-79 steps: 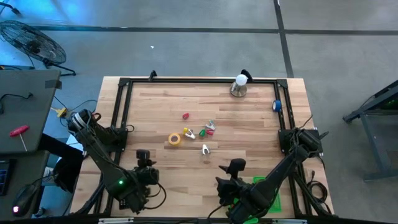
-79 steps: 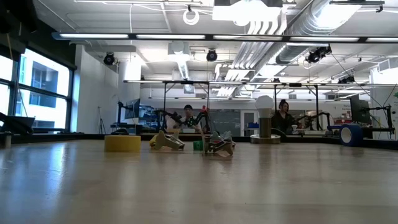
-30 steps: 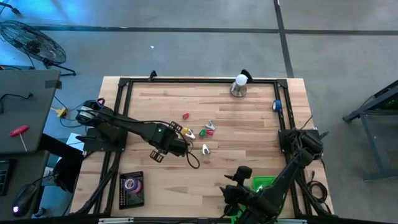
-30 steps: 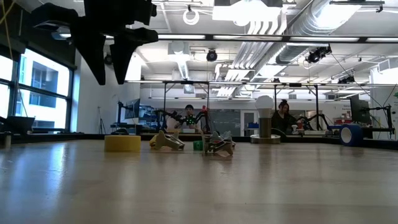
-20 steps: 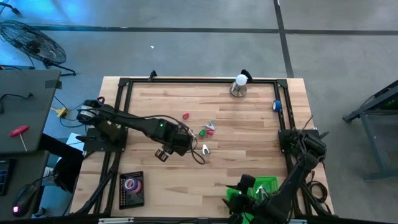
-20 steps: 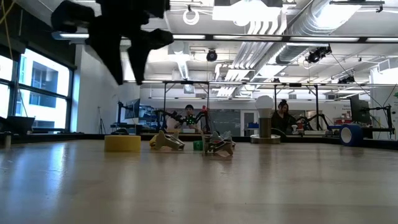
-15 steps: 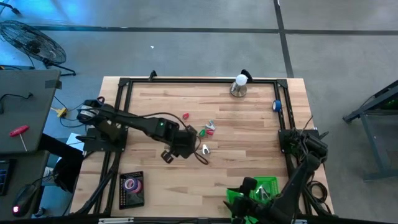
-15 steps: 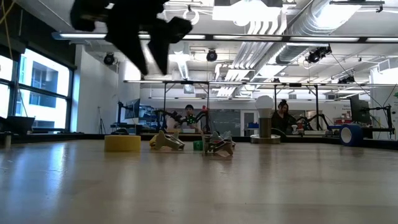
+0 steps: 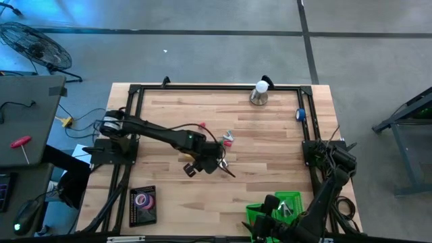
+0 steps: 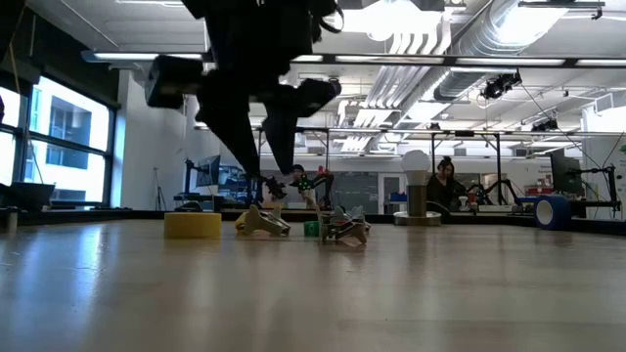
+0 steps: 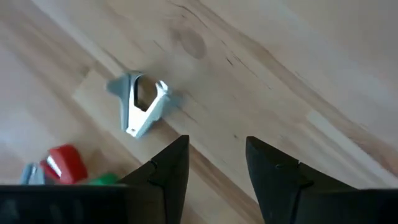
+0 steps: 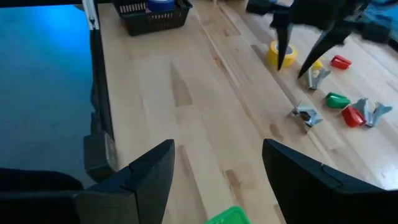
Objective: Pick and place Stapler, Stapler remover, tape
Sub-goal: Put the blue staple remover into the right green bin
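Note:
My left gripper (image 9: 219,165) hangs open over the table's middle, pointing steeply down. A silver staple remover (image 11: 142,102) lies flat on the wood just beyond its fingertips (image 11: 168,167), untouched. More staple removers (image 12: 318,73) and small red (image 12: 353,116) and green (image 12: 337,99) pieces lie beside it; I cannot tell which is the stapler. A yellow tape roll (image 10: 193,225) lies flat next to the arm. A pink tape roll (image 9: 143,200) sits in the black basket (image 9: 142,214). My right gripper (image 12: 227,174) waits open at the near right.
A green basket (image 9: 289,199) stands at the near right by my right arm. A white bulb on a base (image 9: 260,91) and a blue roll (image 9: 300,115) sit at the far right. A black frame (image 9: 202,87) borders the table. Bare wood lies near the front edge.
My left gripper has gone toward the table's right edge and down, rolling and tipping steeper, from the table's near left to the silver staple remover. Its fingers stay open. My right gripper has drawn back toward the near right corner. Nothing on the table has moved.

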